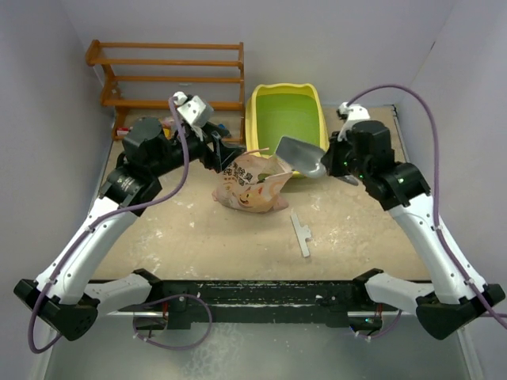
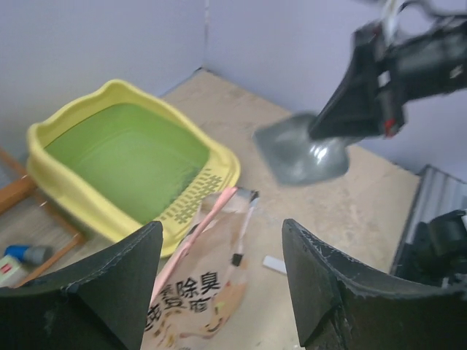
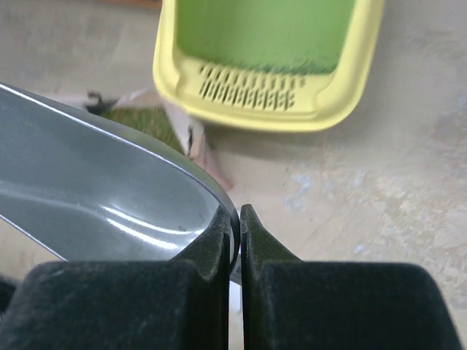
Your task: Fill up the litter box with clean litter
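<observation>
The yellow litter box [image 1: 252,119] with its green basin stands at the back centre; the basin shows bare green, also in the left wrist view [image 2: 51,189] and the right wrist view [image 3: 252,113]. Clean litter is in sight in the bag's open mouth. The pink-tan bag [image 1: 249,184] stands in front of the box, its mouth up. My left gripper [image 1: 220,154] is open, its fingers either side of the bag's top [image 2: 197,292], not touching. My right gripper [image 1: 326,165] is shut on the grey scoop [image 1: 299,155], held empty above the bag's right side [image 3: 95,189].
A wooden shelf rack [image 1: 174,75] stands at the back left with small items [image 1: 168,124] under it. A white strip [image 1: 301,235] lies on the table in front of the bag. Pale walls close in the left, back and right.
</observation>
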`<state>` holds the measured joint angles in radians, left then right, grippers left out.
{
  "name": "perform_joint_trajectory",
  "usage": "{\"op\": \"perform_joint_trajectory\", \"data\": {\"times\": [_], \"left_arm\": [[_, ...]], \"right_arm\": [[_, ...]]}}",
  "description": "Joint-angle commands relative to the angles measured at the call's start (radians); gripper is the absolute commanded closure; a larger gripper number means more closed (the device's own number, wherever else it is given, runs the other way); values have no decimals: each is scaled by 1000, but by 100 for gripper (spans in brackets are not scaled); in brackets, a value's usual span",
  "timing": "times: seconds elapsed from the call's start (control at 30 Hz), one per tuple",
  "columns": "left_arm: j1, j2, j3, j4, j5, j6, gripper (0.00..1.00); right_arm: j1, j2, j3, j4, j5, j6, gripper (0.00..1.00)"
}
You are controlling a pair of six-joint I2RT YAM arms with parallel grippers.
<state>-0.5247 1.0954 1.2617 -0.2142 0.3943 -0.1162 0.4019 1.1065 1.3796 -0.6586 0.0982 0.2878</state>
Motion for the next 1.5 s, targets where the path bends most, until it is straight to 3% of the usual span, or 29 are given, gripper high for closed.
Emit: {"op": "perform_joint_trajectory", "data": {"times": [0.0, 0.33, 0.7, 1.07, 1.33, 1.4, 1.47], "left_arm": [[0, 41, 128, -122, 169, -113, 29], [-1, 113, 126, -205, 280, -211, 30], [-16, 109, -22, -91, 364, -345, 37], [-25, 135, -24, -38, 362, -385, 40], [-51, 181, -28, -9, 357, -405, 55], [-55, 189, -30, -12, 355, -403, 66], [-56, 192, -37, -23, 335, -404, 88]], "right_arm": [[115, 21, 19, -91, 27, -42, 100], [289, 33, 70, -103, 129, -35, 100], [314, 39, 108, -94, 180, -47, 100], [369, 49, 83, -75, 169, -58, 100], [409, 75, 98, -67, 186, -73, 100], [416, 81, 100, -64, 199, -73, 100], [420, 84, 102, -70, 199, -71, 100]]}}
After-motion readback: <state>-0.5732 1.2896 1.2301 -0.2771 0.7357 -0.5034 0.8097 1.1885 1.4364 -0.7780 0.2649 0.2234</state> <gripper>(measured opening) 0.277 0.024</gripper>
